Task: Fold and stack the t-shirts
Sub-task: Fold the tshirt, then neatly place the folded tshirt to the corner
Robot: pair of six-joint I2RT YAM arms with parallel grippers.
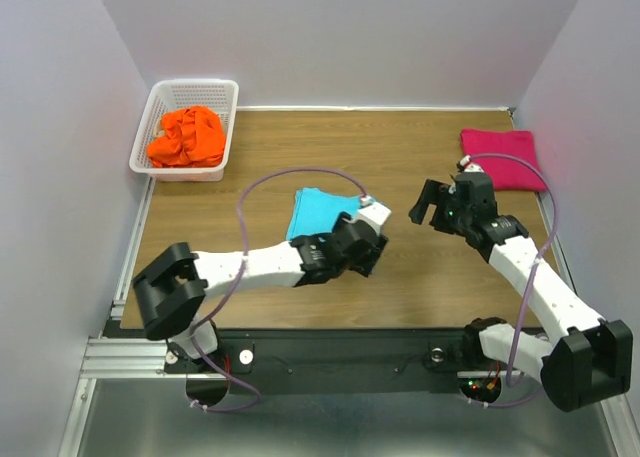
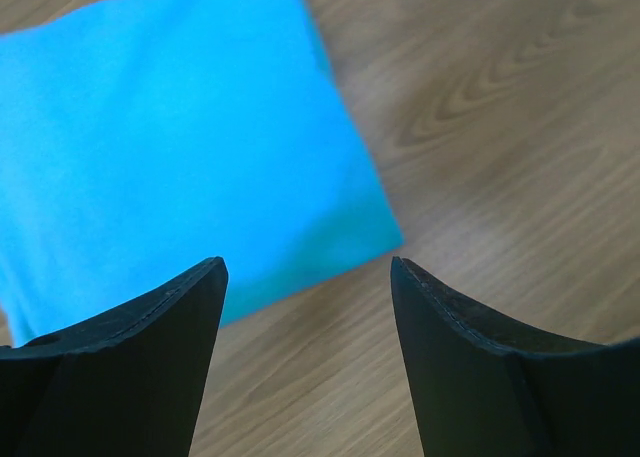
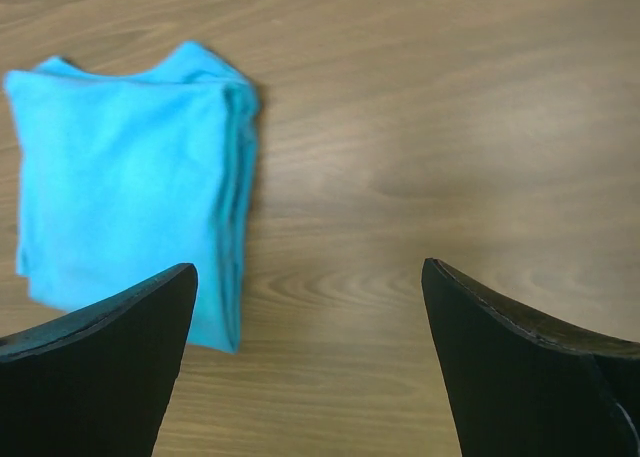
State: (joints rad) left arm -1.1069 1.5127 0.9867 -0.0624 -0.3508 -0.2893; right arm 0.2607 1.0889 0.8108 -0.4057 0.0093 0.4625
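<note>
Masking turquoise shirt partly, left end effector

place: lab test cell | evidence: white walls, wooden table, aluminium rail, two robot arms

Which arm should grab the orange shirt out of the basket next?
Probably the left. The orange shirt lies crumpled in the basket at the far-left corner, nearer the left gripper. The right gripper hangs by the pink shirt. Both are open and empty.
</note>
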